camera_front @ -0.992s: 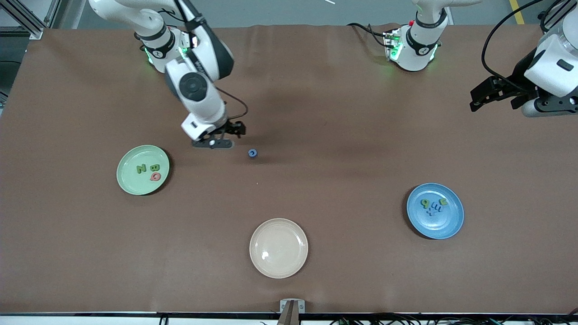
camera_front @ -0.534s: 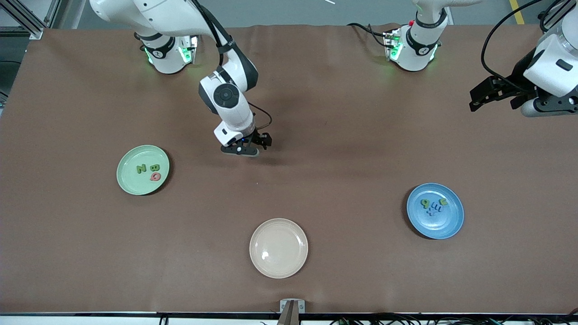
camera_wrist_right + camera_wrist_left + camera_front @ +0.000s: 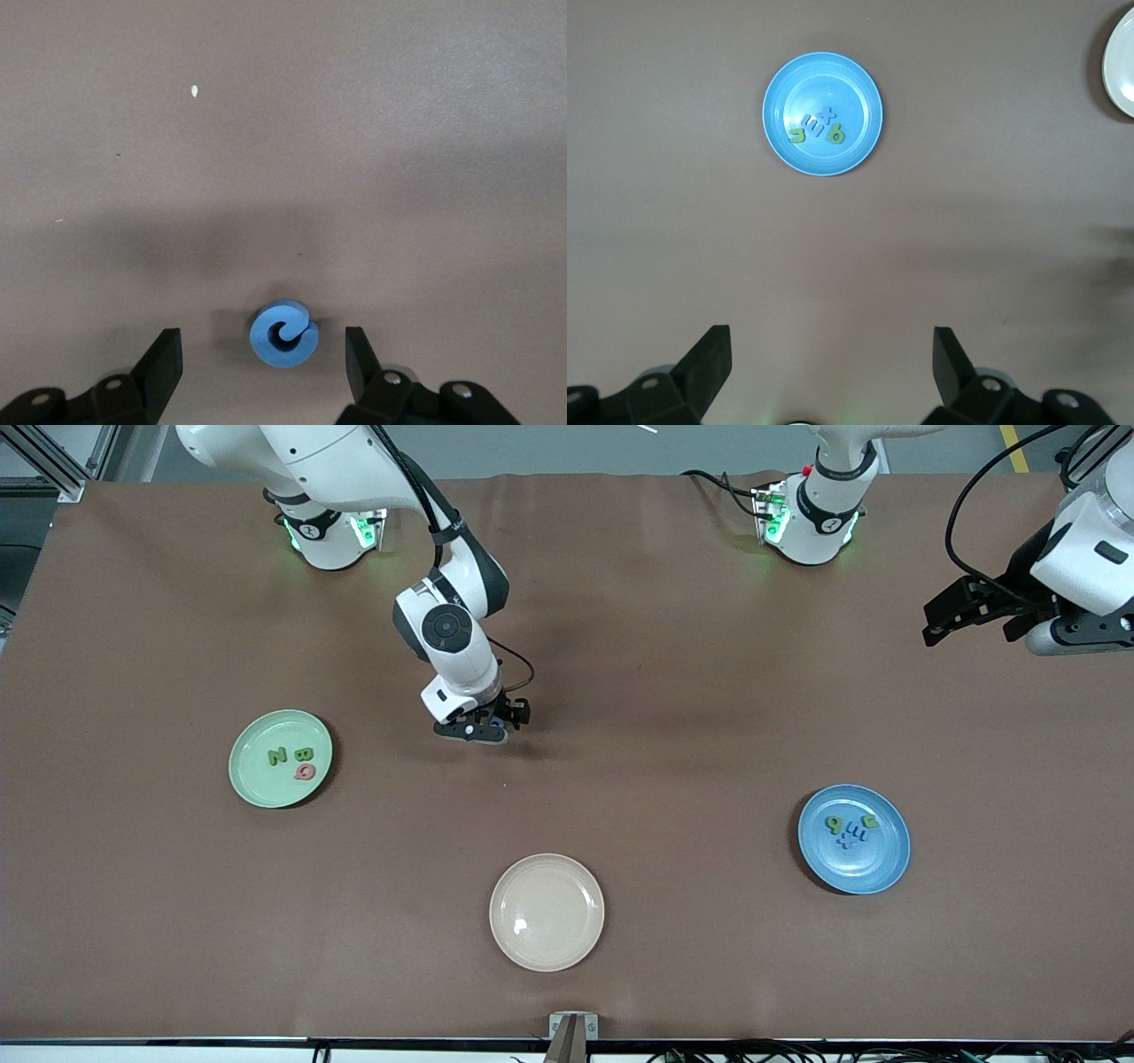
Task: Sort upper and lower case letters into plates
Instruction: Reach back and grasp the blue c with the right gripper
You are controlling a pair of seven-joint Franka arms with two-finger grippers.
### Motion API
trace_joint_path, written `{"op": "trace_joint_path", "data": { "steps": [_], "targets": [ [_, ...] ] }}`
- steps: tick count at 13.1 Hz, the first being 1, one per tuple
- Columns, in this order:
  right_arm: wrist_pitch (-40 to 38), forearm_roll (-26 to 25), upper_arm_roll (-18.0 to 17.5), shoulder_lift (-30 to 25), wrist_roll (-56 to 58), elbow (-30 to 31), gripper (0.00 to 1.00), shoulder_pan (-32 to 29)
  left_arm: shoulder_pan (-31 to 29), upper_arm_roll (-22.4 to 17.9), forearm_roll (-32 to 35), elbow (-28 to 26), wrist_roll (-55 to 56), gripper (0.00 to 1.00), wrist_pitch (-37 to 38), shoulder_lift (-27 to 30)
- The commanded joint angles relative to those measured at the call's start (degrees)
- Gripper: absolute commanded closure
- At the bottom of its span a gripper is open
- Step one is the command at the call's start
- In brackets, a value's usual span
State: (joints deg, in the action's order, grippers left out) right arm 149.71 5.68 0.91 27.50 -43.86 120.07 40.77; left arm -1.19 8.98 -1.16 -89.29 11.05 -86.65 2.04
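The right gripper point(image 3: 496, 731) is low over the middle of the desk point(image 3: 673, 717). In the right wrist view its two fingers point(image 3: 164, 359) stand apart with a small blue letter point(image 3: 283, 334) between them. The letter lies flat on the desk and there is a gap on each side of it, so the fingers do not touch it. In the front view the gripper hides almost all of the letter.

The left gripper point(image 3: 952, 613) waits in the air at the left arm's end of the desk, at about 1 o'clock from the blue plate point(image 3: 886, 868). Its fingers point(image 3: 713, 354) are spread wide and hold nothing.

The green plate point(image 3: 257, 779) lies toward the right arm's end of the desk, at about 8 o'clock from the right gripper. On it are three letters: a green N point(image 3: 277, 756), a green B point(image 3: 304, 752) and a red letter point(image 3: 305, 771); the red one I cannot read.

The blue plate lies toward the left arm's end, nearer to the front camera than the green plate. It holds a small group of green and blue letters point(image 3: 849, 828), too small to read.

A beige plate point(image 3: 547, 948) lies between the two plates and nearest to the front camera, at about 5 o'clock from the right gripper.
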Motion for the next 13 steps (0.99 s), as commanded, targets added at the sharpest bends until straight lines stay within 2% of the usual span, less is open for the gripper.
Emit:
{"op": "trace_joint_path", "data": {
  "steps": [1,6,10,13],
  "targets": [
    [-0.29,0.12,0.14,0.89,-0.61,-0.45,0.19,0.54,-0.48,0.16,-0.25,-0.62,-1.29,0.00,-1.33,0.33],
    [-0.29,0.12,0.23,2.03,-0.52,-1.07,0.22,0.45,-0.48,0.08,-0.25,-1.50,-1.20,0.00,-2.29,0.24],
    [-0.38,0.03,0.67,2.74,-0.52,-1.68,0.33,0.54,-0.48,0.08,-0.25,-1.77,-1.20,0.00,-2.38,0.24],
    [-0.38,-0.06,0.76,3.09,-0.52,-1.86,0.46,0.71,-0.48,0.16,-0.25,-1.77,-1.29,0.00,-2.47,0.24]
  ]
}}
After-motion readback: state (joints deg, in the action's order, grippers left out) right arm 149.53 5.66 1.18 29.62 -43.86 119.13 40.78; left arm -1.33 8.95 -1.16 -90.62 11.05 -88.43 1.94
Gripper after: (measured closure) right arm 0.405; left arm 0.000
